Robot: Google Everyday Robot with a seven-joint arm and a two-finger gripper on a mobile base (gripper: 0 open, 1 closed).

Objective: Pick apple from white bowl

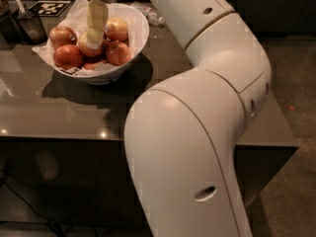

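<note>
**Tight inside the white bowl, open tabletop in front**

The gripper (95, 34) hangs over the middle of the white bowl (140, 31) and fills the way in from straight above. Inside the bowl, red apples (67, 56) lie packed against one another and against the crumpled paper lining (63, 18), with only narrow gaps between them. At picture-left of the bowl, a dark container (28, 26) with a utensil sticking up stands near the rim. Behind the bowl, towards picture-right, a clear plastic item (149, 15) lies close by. To picture-right of the bowl, the robot's white arm (217, 58) blocks any approach. In front of the bowl, the table (64, 115) gives open, flat room up to its near edge.
</note>
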